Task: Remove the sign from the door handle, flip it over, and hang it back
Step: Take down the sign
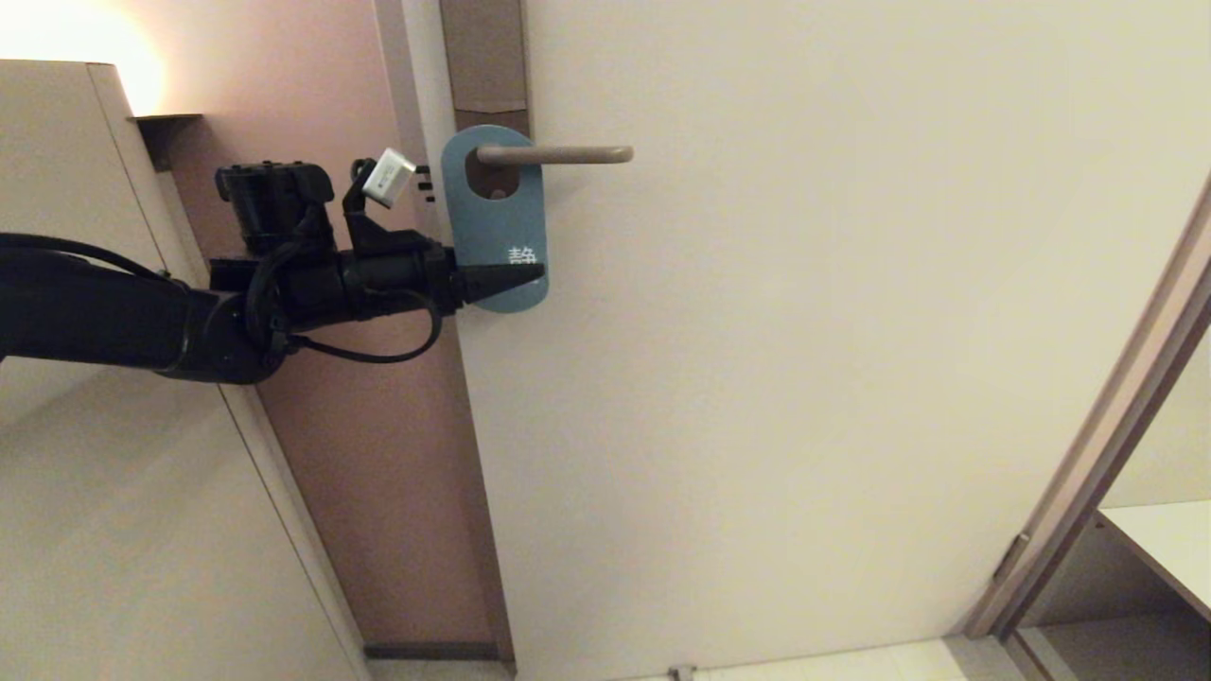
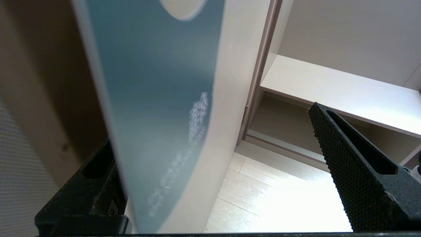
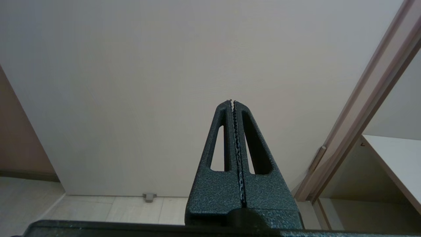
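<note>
The sign (image 1: 497, 222) hangs by its oval hole on the door handle (image 1: 568, 154), blue side with white text facing out. The handle's brown backplate (image 1: 485, 57) runs up behind it. My left gripper (image 1: 518, 277) reaches in from the left at the sign's lower end. In the left wrist view the left gripper (image 2: 212, 126) is open wide. The sign (image 2: 154, 98) stands between the jaws, close to one finger (image 2: 88, 191) and far from the other (image 2: 348, 158). My right gripper (image 3: 232, 102) is shut and empty, facing the lower door, out of the head view.
The pale door (image 1: 804, 378) fills the view. Its frame (image 1: 1116, 397) and a white shelf (image 1: 1164, 539) are on the right. A pale cabinet panel (image 1: 76, 454) and a pink wall (image 1: 378, 454) are on the left. A small door stop (image 3: 148, 197) sits on the floor.
</note>
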You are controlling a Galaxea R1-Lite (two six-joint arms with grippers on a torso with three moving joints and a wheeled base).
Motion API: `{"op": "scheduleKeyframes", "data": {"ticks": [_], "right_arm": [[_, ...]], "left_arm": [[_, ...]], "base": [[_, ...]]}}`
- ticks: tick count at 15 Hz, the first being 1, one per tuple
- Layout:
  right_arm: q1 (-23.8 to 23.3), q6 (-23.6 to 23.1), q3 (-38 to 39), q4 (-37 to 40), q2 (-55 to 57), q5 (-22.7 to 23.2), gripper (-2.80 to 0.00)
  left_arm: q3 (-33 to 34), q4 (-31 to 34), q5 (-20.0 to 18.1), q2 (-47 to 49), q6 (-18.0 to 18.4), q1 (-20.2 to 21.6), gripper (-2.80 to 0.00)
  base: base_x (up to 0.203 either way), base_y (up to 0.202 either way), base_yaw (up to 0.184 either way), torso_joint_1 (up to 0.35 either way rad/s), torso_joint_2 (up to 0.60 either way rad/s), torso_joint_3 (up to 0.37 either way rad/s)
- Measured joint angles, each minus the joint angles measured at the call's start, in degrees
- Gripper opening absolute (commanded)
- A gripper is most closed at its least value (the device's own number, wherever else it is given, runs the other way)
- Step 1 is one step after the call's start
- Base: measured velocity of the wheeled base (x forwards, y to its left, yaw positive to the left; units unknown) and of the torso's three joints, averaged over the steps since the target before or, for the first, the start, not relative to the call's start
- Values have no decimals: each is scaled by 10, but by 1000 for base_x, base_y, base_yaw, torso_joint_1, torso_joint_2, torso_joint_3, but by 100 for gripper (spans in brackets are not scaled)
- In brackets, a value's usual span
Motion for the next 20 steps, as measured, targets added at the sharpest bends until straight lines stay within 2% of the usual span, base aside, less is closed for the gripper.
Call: {"op": "scheduleKeyframes", "data": {"ticks": [14,15,20], "right_arm": [[0,0,0,0,0,0,-280],[0,0,0,0,0,0,-280],[0,0,0,0,0,0,-280]], "left_arm": [[-39,0,0,24,-1,-1,0],[-43,0,1,25,-1,-1,-280],[-47,0,1,26,-1,-1,-280]], "base": [[0,0,0,0,0,0],[0,0,0,0,0,0],[0,0,0,0,0,0]]}}
